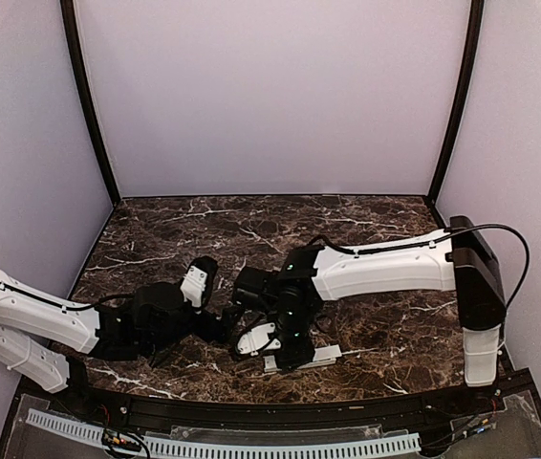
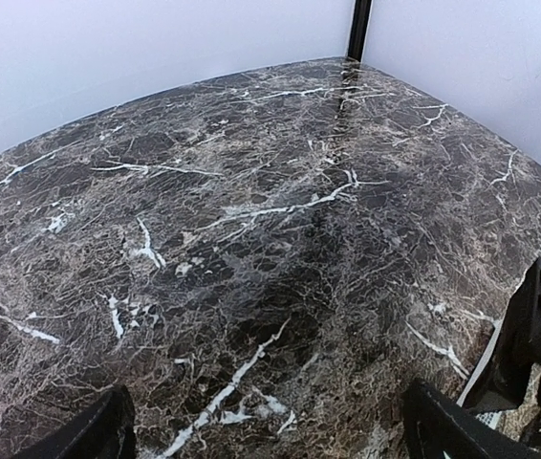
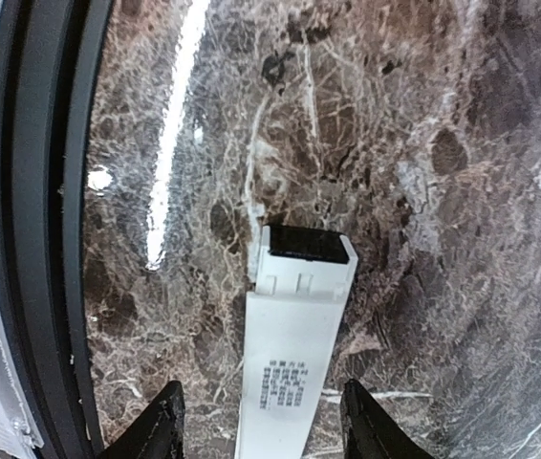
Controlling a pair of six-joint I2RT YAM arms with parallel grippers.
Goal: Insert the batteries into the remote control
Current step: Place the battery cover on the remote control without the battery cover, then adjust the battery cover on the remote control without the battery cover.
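- Right gripper (image 3: pixel 261 385) straddles the remote control (image 3: pixel 294 325), jaws parted, clear of its sides, likely to steady it.
- Left gripper (image 2: pixel 266 392) gapes empty over the marble table (image 2: pixel 251 191); batteries unseen.

text: small dark print block (image 3: pixel 285 384) | on: white remote control (image 3: pixel 297 306) | readable: no, too small

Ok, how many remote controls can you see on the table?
1: the remote control lies flat on the table, under the open right gripper. The arms may hide others.
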